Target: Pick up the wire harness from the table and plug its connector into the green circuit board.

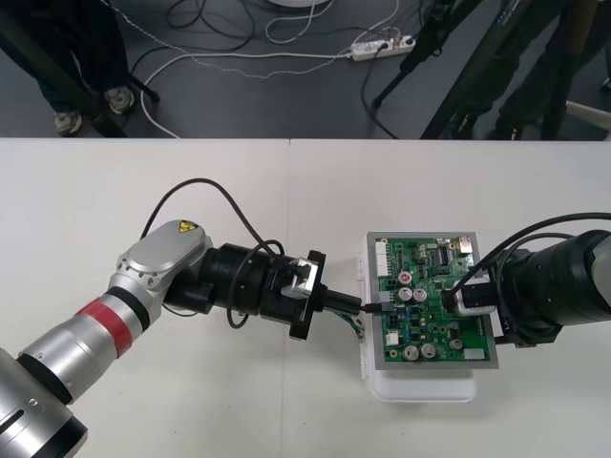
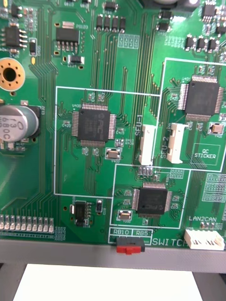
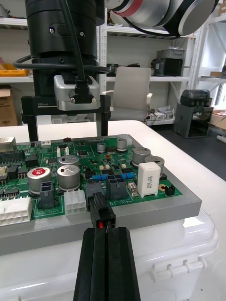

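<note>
The green circuit board (image 1: 430, 329) lies on its white base (image 1: 420, 386) at the table's right. My left gripper (image 1: 368, 307) reaches in from the left and is shut on the wires just behind the harness's black plug (image 1: 380, 306), right at the board's left edge. Seen from the left wrist, the shut fingers (image 3: 106, 263) hold the plug (image 3: 102, 214) by its wires against a black socket (image 3: 94, 190) on the board (image 3: 89, 162); I cannot tell whether it is seated. Loose wires (image 1: 351, 324) trail under that gripper. Over the board's far side my right gripper (image 1: 477, 303) (image 3: 66, 131) stands open, pointing down.
The right wrist view looks straight down on the board (image 2: 70, 70), with its chips, white connectors and a strip of the white table (image 2: 108, 282). Tall capacitors (image 3: 68, 174) and a white block (image 3: 148, 178) stand near the plug. Bare table lies left of and behind the board.
</note>
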`<state>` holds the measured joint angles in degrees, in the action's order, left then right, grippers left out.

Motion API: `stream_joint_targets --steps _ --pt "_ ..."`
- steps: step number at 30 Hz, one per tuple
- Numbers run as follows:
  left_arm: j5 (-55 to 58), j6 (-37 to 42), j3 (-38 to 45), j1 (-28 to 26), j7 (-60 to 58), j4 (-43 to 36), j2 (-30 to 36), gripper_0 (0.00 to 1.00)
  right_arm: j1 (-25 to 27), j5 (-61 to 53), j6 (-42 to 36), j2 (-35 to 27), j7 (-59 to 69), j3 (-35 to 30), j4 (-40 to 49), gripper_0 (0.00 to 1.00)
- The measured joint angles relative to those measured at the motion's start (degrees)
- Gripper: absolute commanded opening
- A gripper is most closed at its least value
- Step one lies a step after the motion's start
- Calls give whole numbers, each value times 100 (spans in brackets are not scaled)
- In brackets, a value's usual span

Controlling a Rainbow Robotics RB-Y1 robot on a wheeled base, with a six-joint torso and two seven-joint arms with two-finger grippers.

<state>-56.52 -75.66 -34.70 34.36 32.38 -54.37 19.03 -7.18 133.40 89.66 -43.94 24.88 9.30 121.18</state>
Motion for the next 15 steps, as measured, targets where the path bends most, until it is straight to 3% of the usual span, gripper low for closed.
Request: stream_joint_targets --steps 15 --pt "8 114 -2 10 0 3 -78 0 0 -2 2 1 1 0 -4 100"
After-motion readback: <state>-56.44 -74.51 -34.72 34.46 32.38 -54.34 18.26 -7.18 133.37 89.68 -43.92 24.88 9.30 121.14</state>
